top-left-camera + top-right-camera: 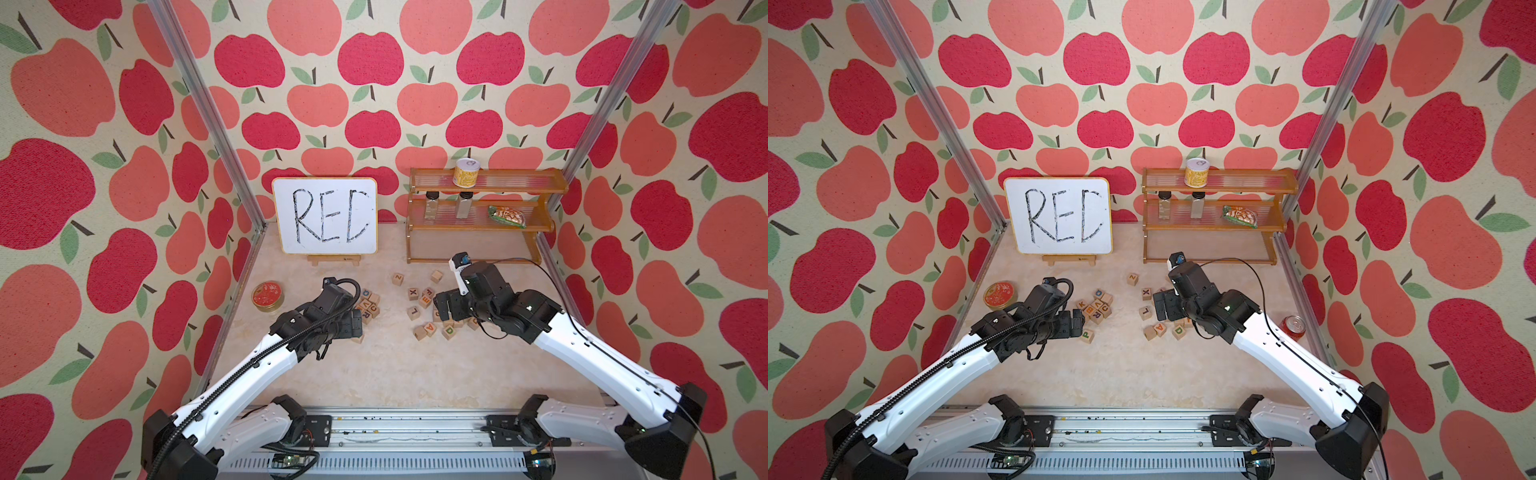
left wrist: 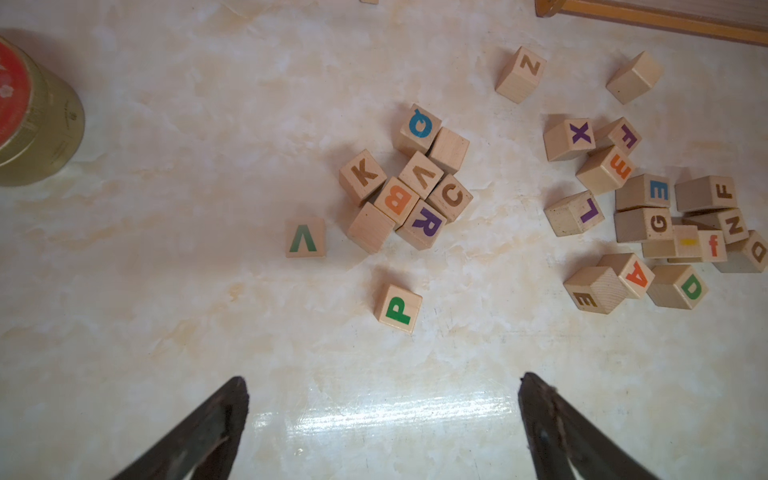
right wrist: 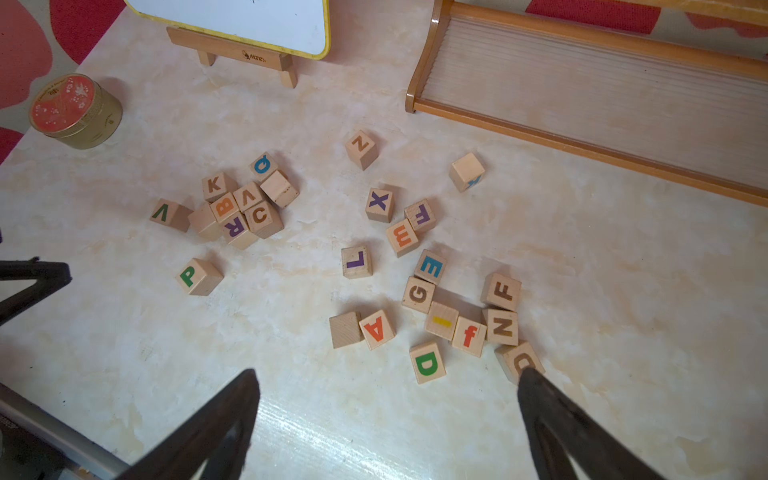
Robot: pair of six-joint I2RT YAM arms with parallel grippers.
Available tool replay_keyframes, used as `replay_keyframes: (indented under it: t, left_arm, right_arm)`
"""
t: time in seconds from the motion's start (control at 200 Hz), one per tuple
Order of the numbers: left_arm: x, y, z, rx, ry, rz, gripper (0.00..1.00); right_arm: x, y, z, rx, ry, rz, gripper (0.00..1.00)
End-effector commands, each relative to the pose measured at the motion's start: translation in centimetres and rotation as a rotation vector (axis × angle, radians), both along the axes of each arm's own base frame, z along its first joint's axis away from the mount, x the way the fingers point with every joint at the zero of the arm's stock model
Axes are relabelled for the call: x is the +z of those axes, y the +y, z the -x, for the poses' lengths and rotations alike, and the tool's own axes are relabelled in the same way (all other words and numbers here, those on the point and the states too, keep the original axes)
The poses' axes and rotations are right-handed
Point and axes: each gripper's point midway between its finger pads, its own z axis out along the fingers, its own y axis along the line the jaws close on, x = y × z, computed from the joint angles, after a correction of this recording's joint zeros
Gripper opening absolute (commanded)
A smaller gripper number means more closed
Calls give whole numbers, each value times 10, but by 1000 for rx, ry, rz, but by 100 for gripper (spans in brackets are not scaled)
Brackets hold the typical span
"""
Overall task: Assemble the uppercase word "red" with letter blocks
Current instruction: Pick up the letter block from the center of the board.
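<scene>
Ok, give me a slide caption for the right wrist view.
Right pincer open; purple R, teal E and green D lie scattered, unassembled.

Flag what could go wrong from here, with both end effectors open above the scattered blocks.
1. The purple R sits wedged against the orange B and brown C; the left end effector may find no finger room and scatter the cluster.
2. The teal E sits against the brown G, with an orange E close by: a wrong pick seems possible.
3. The green D has a brown D lookalike nearby.
</scene>
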Motion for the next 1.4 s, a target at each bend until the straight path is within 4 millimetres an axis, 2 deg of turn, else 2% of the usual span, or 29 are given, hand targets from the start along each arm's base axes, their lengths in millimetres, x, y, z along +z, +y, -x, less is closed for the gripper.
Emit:
replay_keyframes:
  t: [0.0,0.185,0.37,0.655,0.77,0.855,1.396]
  left_arm:
    - [-2,-3,11,35,95,27,99]
    - [-14,-17,11,38,198,39,99]
    - [-16,-32,2,16,258,42,99]
    - [-24,-48,-17,20,349,69,68]
    - [-29,-49,-25,22,370,69,62]
    - [-34,-51,-31,14,387,62,49]
    - [-76,-62,-55,-33,492,0,49]
  right_arm:
    - [0,-4,11,-44,61,-15,99]
    - [-5,1,14,-60,101,-35,99]
    - [-9,3,15,-77,122,-49,99]
    - [-10,0,15,-119,128,-69,99]
    - [-10,-5,15,-148,122,-82,99]
    - [-12,-7,16,-161,115,-97,99]
    - [-12,-13,8,-212,81,-85,99]
